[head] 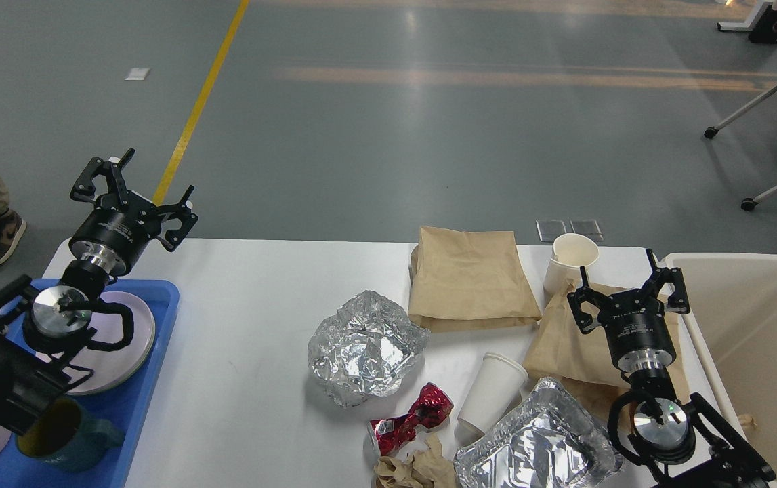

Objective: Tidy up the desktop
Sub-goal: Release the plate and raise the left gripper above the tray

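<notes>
Desktop (259, 325) holds two paper bags (473, 278); two cups (493, 393); two foils (364, 346).

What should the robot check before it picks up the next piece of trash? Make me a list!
1. Right gripper open and holding nothing: ok.
2. Left gripper open, holding nothing: ok.
3. Beige bin has room for trash: ok.
4. Trash within sight on the desktop, like the crumpled foil and tipped white cup: ok.
5. Whether the cup is empty: cannot tell.

Left arm hides most of the plate (134, 339).
</notes>
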`<action>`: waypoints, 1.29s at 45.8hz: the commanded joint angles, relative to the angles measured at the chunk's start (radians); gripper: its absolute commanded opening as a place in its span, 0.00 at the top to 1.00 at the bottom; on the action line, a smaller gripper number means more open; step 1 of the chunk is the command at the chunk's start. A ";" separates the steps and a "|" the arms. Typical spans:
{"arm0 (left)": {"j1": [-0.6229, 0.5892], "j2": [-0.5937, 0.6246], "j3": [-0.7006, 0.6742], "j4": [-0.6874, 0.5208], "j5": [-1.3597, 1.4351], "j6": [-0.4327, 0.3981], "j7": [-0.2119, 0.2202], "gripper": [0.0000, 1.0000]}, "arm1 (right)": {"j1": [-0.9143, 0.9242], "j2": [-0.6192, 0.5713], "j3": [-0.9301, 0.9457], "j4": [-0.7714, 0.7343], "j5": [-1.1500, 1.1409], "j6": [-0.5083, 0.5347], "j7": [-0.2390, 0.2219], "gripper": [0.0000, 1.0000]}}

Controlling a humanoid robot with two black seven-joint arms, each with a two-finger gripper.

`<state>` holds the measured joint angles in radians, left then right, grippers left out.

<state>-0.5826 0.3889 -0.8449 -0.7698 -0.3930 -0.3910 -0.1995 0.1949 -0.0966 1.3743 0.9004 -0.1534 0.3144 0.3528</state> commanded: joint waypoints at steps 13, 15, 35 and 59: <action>0.230 -0.191 -0.448 -0.045 0.332 -0.081 0.094 0.04 | 0.000 0.000 0.000 0.002 0.000 0.000 0.000 0.00; 0.230 -0.191 -0.450 -0.045 0.332 -0.086 0.092 0.04 | -0.002 0.000 -0.001 0.002 0.000 0.000 0.000 0.00; 0.254 -0.190 -0.454 -0.034 0.329 -0.095 -0.004 0.04 | -0.002 0.000 0.000 0.002 0.000 0.000 0.000 0.00; 0.242 -0.249 -0.454 -0.026 0.332 -0.111 -0.008 0.04 | 0.000 0.000 0.000 0.002 0.000 0.000 0.000 0.00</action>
<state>-0.3391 0.1367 -1.2937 -0.7937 -0.0603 -0.4885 -0.2075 0.1942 -0.0966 1.3742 0.9020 -0.1534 0.3150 0.3528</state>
